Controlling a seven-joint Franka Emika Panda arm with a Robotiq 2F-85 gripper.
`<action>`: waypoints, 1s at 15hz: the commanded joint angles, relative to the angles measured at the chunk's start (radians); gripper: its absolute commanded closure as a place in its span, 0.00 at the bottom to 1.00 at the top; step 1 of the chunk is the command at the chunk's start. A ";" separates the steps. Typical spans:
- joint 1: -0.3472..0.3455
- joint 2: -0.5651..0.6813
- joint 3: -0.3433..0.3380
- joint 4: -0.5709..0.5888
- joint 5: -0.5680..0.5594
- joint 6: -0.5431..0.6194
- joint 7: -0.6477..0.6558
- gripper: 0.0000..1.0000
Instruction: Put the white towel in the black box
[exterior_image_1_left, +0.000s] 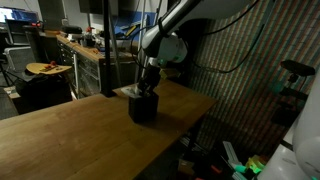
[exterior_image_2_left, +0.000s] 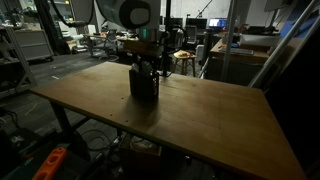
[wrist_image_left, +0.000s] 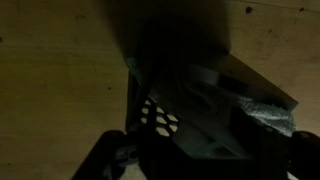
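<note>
Dim workshop clutter rings a wooden counter (exterior_image_1_left: 60, 130) where the end effector (exterior_image_1_left: 147, 88) hangs directly over the box (exterior_image_1_left: 143, 108). Its fingers (wrist_image_left: 112, 155) stand spread apart in the wrist view, gripping nothing. Pale folds of the towel (wrist_image_left: 262, 110) show inside the box, mostly in shadow.

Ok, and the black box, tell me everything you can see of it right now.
The black box is a small, dark, cube-like container with upright sides, matte as far as the dim light shows. It stands upright on the wooden table, near one edge in both exterior views. The pincer hangs right over its open top; whether they touch cannot be told. In the wrist view, pale crumpled cloth, likely the white towel, lies inside it.
</note>
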 joint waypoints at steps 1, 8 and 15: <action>0.003 -0.069 -0.008 -0.004 -0.057 -0.020 0.054 0.18; 0.017 -0.128 -0.013 -0.001 -0.124 -0.019 0.108 0.71; 0.039 -0.157 -0.008 -0.002 -0.172 -0.018 0.142 0.95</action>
